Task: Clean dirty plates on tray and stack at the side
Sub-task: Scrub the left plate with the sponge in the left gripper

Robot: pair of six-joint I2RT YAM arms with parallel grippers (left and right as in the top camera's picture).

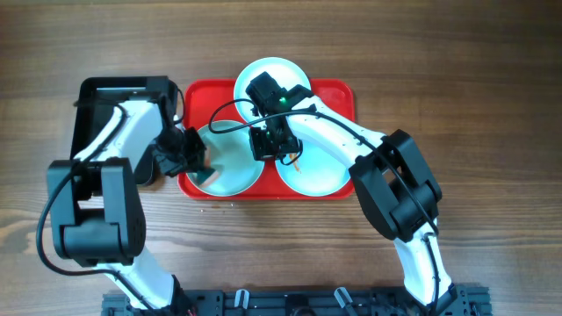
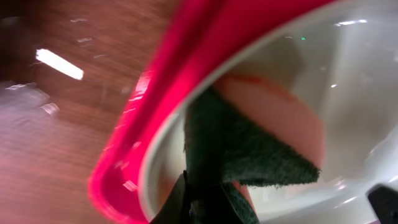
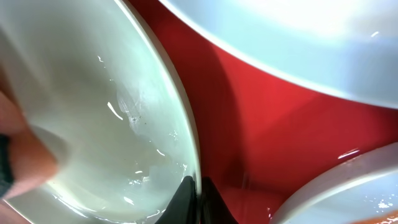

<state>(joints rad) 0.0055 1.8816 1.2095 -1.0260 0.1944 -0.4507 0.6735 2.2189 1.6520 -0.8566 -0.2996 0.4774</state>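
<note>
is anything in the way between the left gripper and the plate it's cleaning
Nothing but its own tool: the left gripper holds a green-backed sponge inside the front-left plate on the red tray. The right gripper pinches that plate's opposite rim, clear of the sponge.

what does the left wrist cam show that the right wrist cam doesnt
Only left wrist: the wooden table outside the tray, and the left gripper holding a green sponge on the plate.
Only right wrist: the right gripper pinching that plate's rim, plus a second plate and a third plate.
Both: the red tray, the same plate, and the sponge, though in the right wrist view it is only a blur at the left edge.
</note>
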